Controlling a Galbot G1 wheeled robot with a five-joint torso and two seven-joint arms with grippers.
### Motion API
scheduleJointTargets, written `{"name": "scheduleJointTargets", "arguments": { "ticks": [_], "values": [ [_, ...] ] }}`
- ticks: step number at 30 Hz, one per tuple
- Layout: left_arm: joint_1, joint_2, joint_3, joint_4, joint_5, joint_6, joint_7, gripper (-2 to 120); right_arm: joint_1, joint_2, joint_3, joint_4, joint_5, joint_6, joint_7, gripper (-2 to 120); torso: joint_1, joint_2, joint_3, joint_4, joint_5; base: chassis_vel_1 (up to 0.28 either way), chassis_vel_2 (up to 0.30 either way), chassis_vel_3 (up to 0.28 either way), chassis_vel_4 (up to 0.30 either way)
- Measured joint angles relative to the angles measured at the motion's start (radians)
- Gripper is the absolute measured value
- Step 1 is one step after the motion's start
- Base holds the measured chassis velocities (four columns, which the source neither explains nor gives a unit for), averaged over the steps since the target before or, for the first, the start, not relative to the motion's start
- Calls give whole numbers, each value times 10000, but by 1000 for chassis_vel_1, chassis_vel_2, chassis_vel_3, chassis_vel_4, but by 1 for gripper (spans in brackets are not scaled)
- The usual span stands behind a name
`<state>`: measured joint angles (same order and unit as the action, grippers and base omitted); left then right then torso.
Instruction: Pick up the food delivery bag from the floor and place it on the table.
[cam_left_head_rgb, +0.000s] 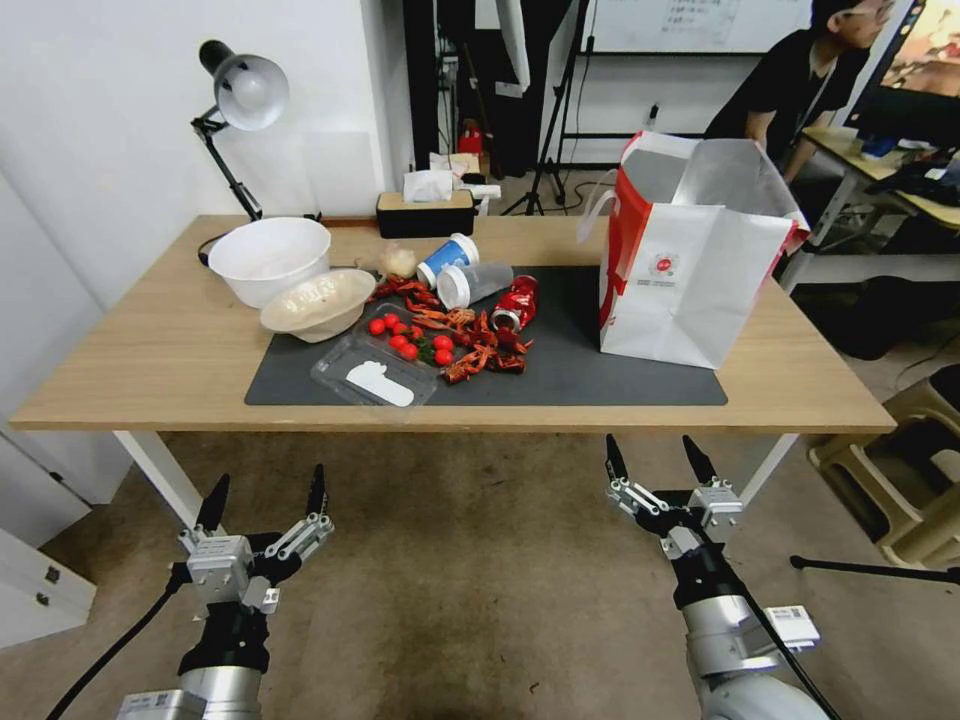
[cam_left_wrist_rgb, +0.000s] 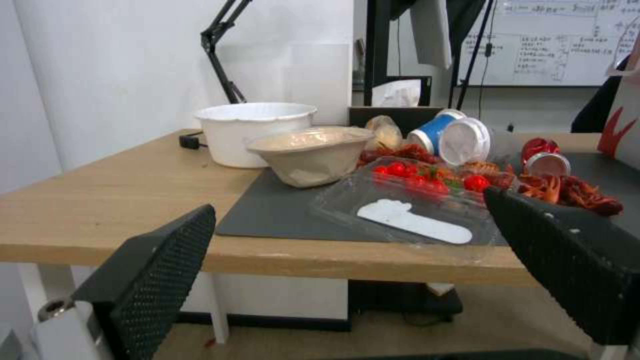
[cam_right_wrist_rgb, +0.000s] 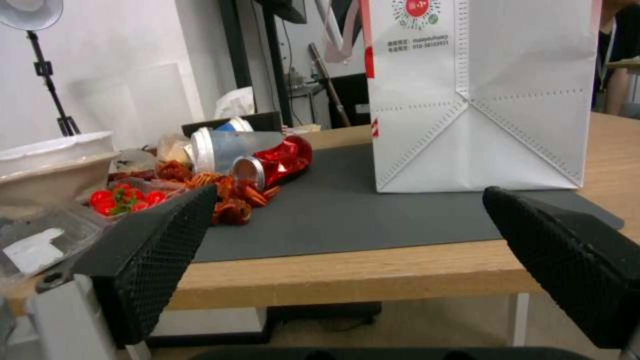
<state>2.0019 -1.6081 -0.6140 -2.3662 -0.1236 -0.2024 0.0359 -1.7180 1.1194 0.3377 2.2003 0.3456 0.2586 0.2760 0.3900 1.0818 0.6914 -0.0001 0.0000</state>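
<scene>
The food delivery bag (cam_left_head_rgb: 695, 255), white with red side panels and a foil lining, stands upright on the right part of the light-wood table (cam_left_head_rgb: 150, 360), partly on the dark grey mat (cam_left_head_rgb: 590, 375). Its white front with the round red logo faces the right wrist camera (cam_right_wrist_rgb: 480, 95). My right gripper (cam_left_head_rgb: 659, 461) hangs open below the table's front edge, in front of the bag and clear of it. Open as well, my left gripper (cam_left_head_rgb: 265, 497) is low over the brownish floor (cam_left_head_rgb: 470, 590) in front of the table's left leg. Both hold nothing.
A white bowl stands left of the mat; on the mat's left lie a paper bowl (cam_left_head_rgb: 317, 303), a clear tray of cherry tomatoes (cam_left_head_rgb: 385, 360), crayfish (cam_left_head_rgb: 475, 345), a red can (cam_left_head_rgb: 515, 302) and tipped cups (cam_left_head_rgb: 460, 272). A desk lamp (cam_left_head_rgb: 235, 110) stands at the back left. Stools (cam_left_head_rgb: 900, 480) stand right.
</scene>
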Motion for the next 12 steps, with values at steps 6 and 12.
{"name": "scheduleJointTargets", "arguments": {
  "ticks": [6,12],
  "values": [
    [4,0,-3,-5,2,3,-5,100,4,0,3,3,0,0,-3,100,0,0,0,0,0,0,0,0,0],
    [6,0,-3,-5,2,3,-6,100,9,-2,6,6,2,0,-8,100,0,0,0,0,0,0,0,0,0]
  ]
}}
